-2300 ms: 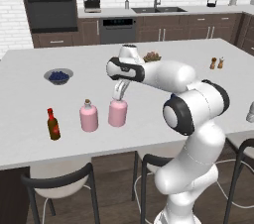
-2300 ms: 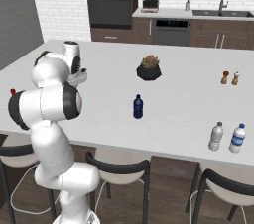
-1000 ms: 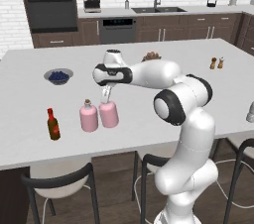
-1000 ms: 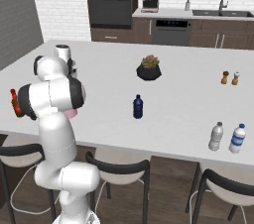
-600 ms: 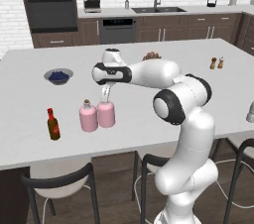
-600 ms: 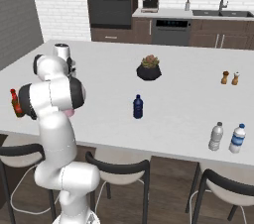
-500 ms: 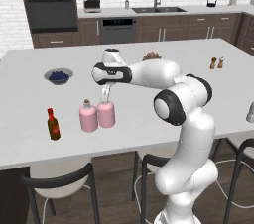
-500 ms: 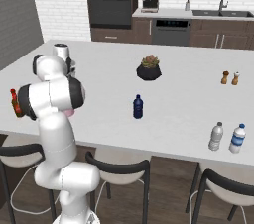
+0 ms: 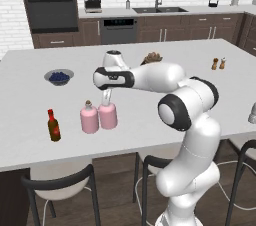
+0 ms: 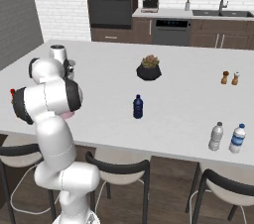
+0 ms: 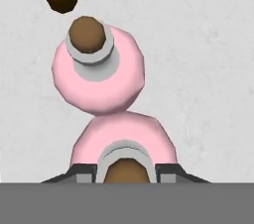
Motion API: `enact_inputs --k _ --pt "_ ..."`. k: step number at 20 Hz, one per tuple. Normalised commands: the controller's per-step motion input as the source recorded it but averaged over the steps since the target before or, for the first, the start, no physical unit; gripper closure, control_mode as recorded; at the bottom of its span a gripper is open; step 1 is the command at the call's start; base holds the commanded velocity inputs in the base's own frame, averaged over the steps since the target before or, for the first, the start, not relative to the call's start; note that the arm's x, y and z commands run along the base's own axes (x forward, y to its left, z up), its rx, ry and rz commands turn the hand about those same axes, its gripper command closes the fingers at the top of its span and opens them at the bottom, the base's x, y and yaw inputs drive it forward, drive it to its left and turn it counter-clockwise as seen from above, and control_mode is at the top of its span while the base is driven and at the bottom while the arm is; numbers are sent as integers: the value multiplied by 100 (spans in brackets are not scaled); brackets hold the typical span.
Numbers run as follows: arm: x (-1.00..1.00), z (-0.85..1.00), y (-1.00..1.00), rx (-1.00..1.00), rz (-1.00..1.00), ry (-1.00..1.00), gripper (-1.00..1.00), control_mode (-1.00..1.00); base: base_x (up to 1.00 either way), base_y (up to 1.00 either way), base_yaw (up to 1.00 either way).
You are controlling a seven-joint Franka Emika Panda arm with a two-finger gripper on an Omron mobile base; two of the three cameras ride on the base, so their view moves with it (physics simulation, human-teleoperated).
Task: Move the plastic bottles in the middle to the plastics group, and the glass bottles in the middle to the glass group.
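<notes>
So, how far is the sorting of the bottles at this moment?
Partly done. The gripper is closed on the neck of one pink corked flask, which stands on the counter right beside the matching pink flask and near the red-brown sauce bottle, so the glass step looks nearly finished, not yet released. Left: the dark blue bottle in the middle must go to the plastic bottles.

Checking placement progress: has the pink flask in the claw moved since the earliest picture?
Yes. The held pink corked flask moved left, closing on the matching pink flask; now beside it.
</notes>
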Motion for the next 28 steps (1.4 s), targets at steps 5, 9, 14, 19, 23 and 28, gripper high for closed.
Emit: enact_inputs --k 5,9,14,19,23,28 --pt "-1 0 -7 0 0 -8 100 -100 0 0 0" --pt "0 0 -6 0 0 -2 100 -100 0 0 0" --pt "0 0 -5 0 0 -1 100 -100 0 0 0" --pt "0 -9 0 0 0 0 100 -100 0 0 0" --pt "0 -16 0 0 0 0 100 -100 0 0 0" --pt "0 -9 -3 0 0 0 100 -100 0 0 0"
